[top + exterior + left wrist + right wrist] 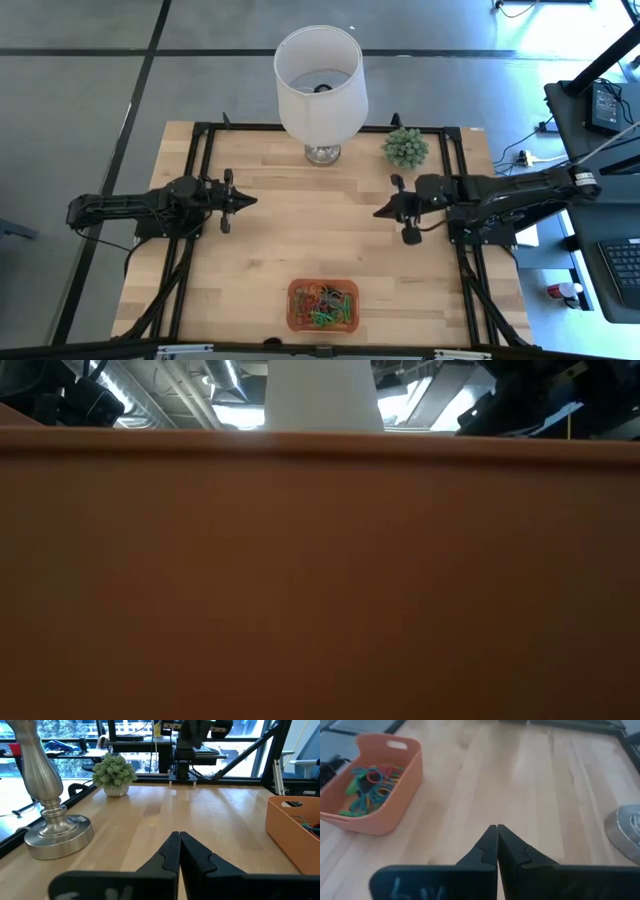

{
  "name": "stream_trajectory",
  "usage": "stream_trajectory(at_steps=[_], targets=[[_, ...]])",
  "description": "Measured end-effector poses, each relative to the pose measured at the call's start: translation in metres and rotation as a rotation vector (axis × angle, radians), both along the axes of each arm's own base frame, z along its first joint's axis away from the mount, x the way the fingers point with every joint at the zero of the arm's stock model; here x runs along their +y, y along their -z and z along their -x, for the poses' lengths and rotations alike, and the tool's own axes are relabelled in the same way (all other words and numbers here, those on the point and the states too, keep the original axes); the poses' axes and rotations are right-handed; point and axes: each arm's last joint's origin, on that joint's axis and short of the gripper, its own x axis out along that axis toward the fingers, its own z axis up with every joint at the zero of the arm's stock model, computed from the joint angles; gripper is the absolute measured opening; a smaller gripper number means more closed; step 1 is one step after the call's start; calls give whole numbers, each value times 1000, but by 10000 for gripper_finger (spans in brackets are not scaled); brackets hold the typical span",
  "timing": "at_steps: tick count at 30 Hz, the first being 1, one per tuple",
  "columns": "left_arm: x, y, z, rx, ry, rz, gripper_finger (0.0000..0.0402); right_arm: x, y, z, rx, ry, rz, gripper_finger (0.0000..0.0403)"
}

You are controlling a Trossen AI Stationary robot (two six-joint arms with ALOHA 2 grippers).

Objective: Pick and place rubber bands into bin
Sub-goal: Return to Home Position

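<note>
Left gripper (250, 200) sat over the left half of the table (320, 235), fingers pressed together, holding nothing. Right gripper (380, 212) faced it from the right half, tips also shut tight and empty. The two were well apart, with bare boards between them.

Step in hand, as I judged it: settle both arms at home.
- Keep the fingers closed and the wrists level, so nothing snags on the way back.
- The right arm lay near the small potted plant (405, 147), and the lamp (320, 85) stood at the far edge between the arms. Any last retraction should run straight back along each arm's own side, not swing toward those two.
- The bin (293, 290) should be left where it was (it sat close against the low camera, its orange wall filling that view).

Containers:
- The bin rested at the near edge of the table, roughly midway between the arms and well clear of both grippers.
- The rubber bands (325, 305) lay heaped inside it in a loose tangle of green, blue, red and yellow loops, below the rim.
- I could make out no band outside the bin from above, so the sorting looked finished.
</note>
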Motion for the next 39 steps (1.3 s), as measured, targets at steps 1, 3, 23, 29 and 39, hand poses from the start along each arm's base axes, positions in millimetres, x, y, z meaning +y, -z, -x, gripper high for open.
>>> stream_trajectory(at_steps=[1, 3, 23, 29, 39], targets=[[0, 0, 0, 0, 0, 0, 2, -1, -2, 2, -8, -1, -6, 3], [0, 0, 0, 0, 0, 0, 2, -3, -4, 5, -16, 6, -4, 3], [0, 0, 0, 0, 0, 0, 2, -12, 60, 75, -233, 116, -134, 2], [0, 0, 0, 0, 0, 0, 2, -15, 62, 93, -314, 212, -129, 4], [0, 0, 0, 0, 0, 0, 2, -15, 68, 107, -428, 210, -147, 5]])
